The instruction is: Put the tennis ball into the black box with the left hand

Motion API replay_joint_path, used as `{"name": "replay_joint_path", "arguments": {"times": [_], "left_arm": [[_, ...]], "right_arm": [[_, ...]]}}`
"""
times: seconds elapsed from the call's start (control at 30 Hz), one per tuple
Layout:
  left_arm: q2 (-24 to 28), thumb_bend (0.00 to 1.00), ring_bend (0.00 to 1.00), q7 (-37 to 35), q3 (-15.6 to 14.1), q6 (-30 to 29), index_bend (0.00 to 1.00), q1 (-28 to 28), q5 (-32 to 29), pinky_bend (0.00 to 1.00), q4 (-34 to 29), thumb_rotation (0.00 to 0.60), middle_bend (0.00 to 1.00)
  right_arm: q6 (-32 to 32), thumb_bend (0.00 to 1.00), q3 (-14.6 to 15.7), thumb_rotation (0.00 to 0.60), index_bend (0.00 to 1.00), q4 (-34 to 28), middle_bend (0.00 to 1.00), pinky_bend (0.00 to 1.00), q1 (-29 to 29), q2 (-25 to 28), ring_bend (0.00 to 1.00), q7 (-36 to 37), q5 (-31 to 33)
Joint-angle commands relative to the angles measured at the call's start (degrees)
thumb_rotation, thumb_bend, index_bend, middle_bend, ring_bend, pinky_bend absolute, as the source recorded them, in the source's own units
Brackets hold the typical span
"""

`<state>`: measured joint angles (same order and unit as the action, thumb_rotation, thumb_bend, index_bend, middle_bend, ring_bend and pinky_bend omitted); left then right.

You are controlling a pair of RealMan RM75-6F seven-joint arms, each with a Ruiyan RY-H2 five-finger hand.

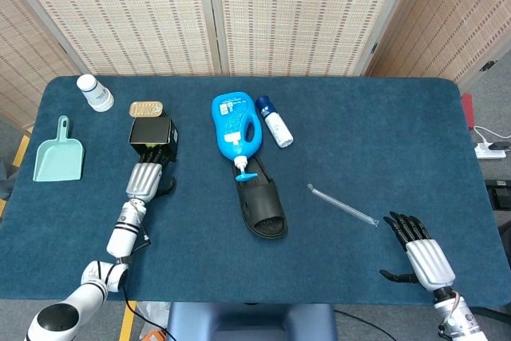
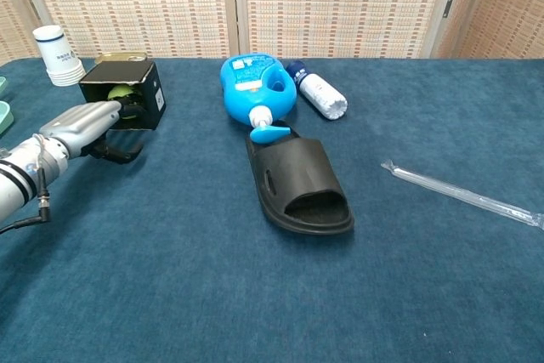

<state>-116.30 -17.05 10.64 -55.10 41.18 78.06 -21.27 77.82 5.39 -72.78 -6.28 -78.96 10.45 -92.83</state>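
Light: bright, even, from overhead.
Shadows: soft and short, tucked under the slipper [image 2: 299, 183] and blue bottle [image 1: 236, 126].
Glare: faint sheen on the plastic tube [image 2: 463, 194].
Focus: sharp across both views.

left hand [image 1: 144, 179]: fingers [image 2: 129, 106] extended, empty | right hand [image 1: 421, 253]: flat, fingers spread

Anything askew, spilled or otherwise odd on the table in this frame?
The blue detergent jug lies flat, its spout at the single black slipper. The small black box lies on its side, opening facing the left hand, yellow-green tennis ball inside. No visible spill.
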Motion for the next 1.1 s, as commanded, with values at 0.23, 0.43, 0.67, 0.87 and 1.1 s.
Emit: {"name": "replay_joint_path", "arguments": {"times": [0.23, 0.43, 0.67, 0.87, 1.1], "left_arm": [[0.6, 0.45, 0.0, 1.6, 0.3, 1.5, 0.27, -0.7, -1.1, 0.0, 0.2, 0.395, 0.0], [1.3, 0.45, 0.0, 1.8, -0.1, 0.7, 0.27, -2.6, -1.2, 0.0, -0.3, 0.393, 0.0], [4.2, 0.45, 0.0, 0.3, -2.9, -5.9, 0.28, -9.2, 0.6, 0.0, -4.8, 0.396, 0.0], [9.2, 0.45, 0.15, 0.9, -5.7, -23.7, 0.43, -19.8, 3.5, 0.12, -16.5, 0.474, 0.13], [14.2, 0.59, 1.0, 0.9, -10.7, -44.3, 0.99, -32.3, 9.1, 0.99, -28.2, 0.6, 0.99]], "right_arm": [[0.1, 0.0, 0.2, 0.6, 0.0, 0.0, 0.0, 0.0, 0.0, 0.0, 0.0, 0.0, -0.4], [0.1, 0.0, 0.3, 0.6, 0.0, 0.1, 0.0, 0.0, -0.1, 0.0, 0.0, -0.1, -0.7], [1.0, 0.0, 0.8, 0.6, 0.0, 0.2, 0.0, 0.0, 0.0, 0.2, 0.0, 0.6, -1.6], [3.4, 0.0, 1.6, 0.6, 0.0, 0.5, 0.0, 0.0, 0.7, 0.5, 0.0, 1.7, -3.6], [3.0, 0.0, 1.5, 0.6, 0.0, 0.7, 0.0, 0.0, 0.9, 0.3, 0.0, 1.9, -2.9]]}}
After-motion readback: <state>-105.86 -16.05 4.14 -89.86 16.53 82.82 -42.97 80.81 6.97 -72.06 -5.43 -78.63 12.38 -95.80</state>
